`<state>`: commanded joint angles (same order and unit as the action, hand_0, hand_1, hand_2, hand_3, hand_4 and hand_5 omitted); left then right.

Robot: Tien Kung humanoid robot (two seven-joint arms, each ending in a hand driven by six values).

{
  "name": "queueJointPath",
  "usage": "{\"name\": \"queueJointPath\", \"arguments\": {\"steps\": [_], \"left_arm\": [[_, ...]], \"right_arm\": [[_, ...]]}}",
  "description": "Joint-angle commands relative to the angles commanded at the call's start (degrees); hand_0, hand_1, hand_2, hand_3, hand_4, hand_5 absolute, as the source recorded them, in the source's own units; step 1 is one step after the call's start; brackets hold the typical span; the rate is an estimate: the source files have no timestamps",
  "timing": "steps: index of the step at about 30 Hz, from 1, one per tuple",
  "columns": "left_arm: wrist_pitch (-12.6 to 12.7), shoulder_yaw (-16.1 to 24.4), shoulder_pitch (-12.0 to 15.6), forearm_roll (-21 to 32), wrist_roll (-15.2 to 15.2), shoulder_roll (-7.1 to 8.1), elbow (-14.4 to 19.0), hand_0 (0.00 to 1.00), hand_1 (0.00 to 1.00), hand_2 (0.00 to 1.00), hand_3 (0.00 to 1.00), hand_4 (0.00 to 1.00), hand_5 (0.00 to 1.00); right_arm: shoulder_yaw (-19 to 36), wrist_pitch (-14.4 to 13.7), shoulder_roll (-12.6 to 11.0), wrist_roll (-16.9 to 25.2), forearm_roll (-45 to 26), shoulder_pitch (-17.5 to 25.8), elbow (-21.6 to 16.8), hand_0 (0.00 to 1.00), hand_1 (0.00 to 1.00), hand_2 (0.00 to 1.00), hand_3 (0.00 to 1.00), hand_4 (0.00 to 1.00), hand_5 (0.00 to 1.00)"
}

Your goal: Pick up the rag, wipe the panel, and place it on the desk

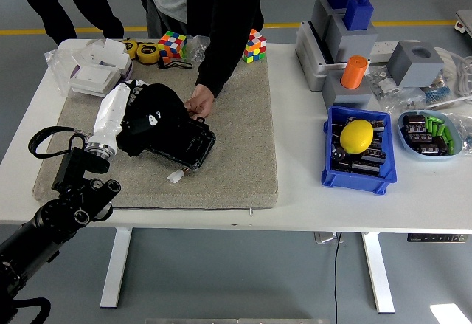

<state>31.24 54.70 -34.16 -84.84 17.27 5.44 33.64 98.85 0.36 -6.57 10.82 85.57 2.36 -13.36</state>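
the left robot hand [136, 114] clutches the black rag [151, 116] at the panel's [181, 145] left end; the panel runs rightward from it

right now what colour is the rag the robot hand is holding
Black, seen in the head view: the rag is bunched under the left hand.

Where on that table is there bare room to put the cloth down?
The grey mat is bare right of the black panel, up to the blue bin. The white table is clear along its near edge. The far right is crowded.
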Motion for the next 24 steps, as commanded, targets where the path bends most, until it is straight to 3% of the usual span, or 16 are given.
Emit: {"name": "queueJointPath", "arguments": {"steps": [14,24], "left_arm": [[0.10,9.64,-2.50,-2.87,1.33,-0.89,-9.77,0.227,0.225,0.275,0.569,0.607,0.002],[0.12,12.49,-3.15,-4.25,1.82,-1.39,-12.36,0.228,0.231,0.276,0.569,0.607,0.002]], "right_arm": [[0.25,-0.02,0.17,-0.02,-0.09,0.07,-0.05,0.533,0.556,0.490,0.523,0.885,0.357],[0.38,-0.02,0.29,-0.01,-0.06,0.07,-0.04,0.536,0.557,0.490,0.522,0.885,0.358]]}}
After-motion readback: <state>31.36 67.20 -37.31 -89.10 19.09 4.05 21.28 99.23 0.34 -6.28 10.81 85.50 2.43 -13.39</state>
